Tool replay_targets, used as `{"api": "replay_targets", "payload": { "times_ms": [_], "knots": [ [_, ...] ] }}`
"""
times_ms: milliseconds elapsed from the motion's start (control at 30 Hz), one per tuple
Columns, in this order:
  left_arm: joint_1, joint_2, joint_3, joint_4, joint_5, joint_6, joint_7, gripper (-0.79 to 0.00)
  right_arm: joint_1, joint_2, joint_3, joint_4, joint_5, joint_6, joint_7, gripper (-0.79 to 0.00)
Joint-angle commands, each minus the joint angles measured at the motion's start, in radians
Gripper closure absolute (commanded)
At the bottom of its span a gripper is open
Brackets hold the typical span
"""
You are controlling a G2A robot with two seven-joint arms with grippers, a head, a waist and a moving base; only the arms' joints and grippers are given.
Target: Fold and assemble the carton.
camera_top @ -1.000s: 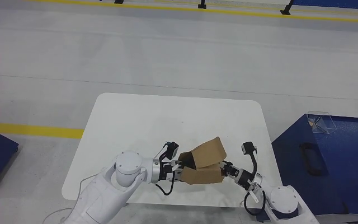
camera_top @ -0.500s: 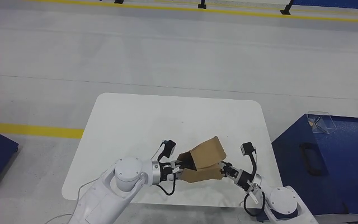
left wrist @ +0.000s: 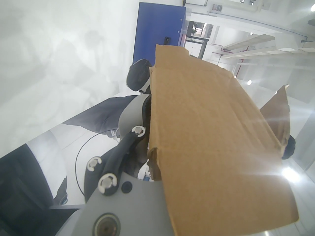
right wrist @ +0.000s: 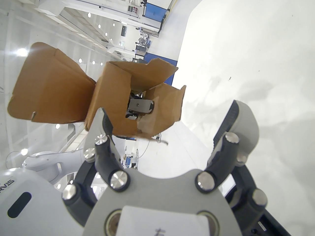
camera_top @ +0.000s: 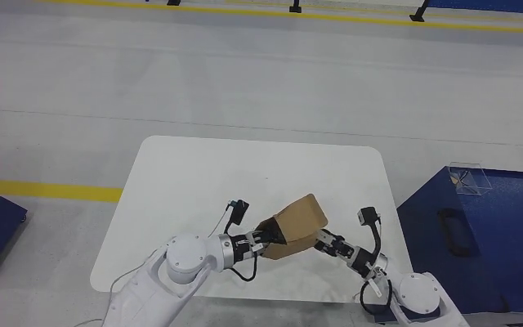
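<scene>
top view: brown cardboard carton [camera_top: 296, 225] w/ loose flaps sits tilted. the rounded white table [camera_top: 204, 176] is under it, w/ the carton nearer the robot-side edge than the far one. left gripper [camera_top: 261, 239] is at one end of the carton and right gripper [camera_top: 321, 239] at the opposite end. touching or just short of it, can't tell from here.

left wrist view: carton is right up against the cam. one dark pad [left wrist: 136, 81] sits on one side of the carton and another tip peeks past the other side, so the left looks clamped across that end w/ cardboard in between.

right wrist view: right gripper's fingers [right wrist: 104, 124] are spread apart, gripping nothing. carton's open end is just ahead, one fingertip overlapping its edge. flaps splay outward, and part of the left gripper shows through the carton's inside.

imo the step = squaring the body and closing the end flaps, prob early-mid. next move needs the right gripper to push a flap inward while the left holds firm, w/o crushing the thin board.
</scene>
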Motion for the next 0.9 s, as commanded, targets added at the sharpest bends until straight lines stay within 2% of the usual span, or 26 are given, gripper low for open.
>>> {"api": "replay_targets", "payload": {
  "times_ms": [0,267,533,867],
  "knots": [
    [0.006,0.001,-0.007,-0.006,0.006,-0.002,0.008,0.000,-0.014,0.001,0.028,0.003,0.024,-0.012,-0.013,-0.785],
    [0.031,0.004,-0.039,-0.020,-0.016,-0.013,0.006,0.000,-0.061,0.007,0.074,0.028,0.015,-0.024,-0.003,-0.785],
    [0.044,0.004,-0.053,-0.023,-0.045,-0.013,-0.029,0.000,-0.035,-0.004,-0.025,0.031,-0.060,-0.015,-0.017,-0.785],
    [0.060,0.007,-0.066,-0.024,-0.057,-0.014,-0.067,0.000,0.001,-0.019,-0.117,0.017,-0.152,-0.002,-0.092,-0.785]
  ]
}}
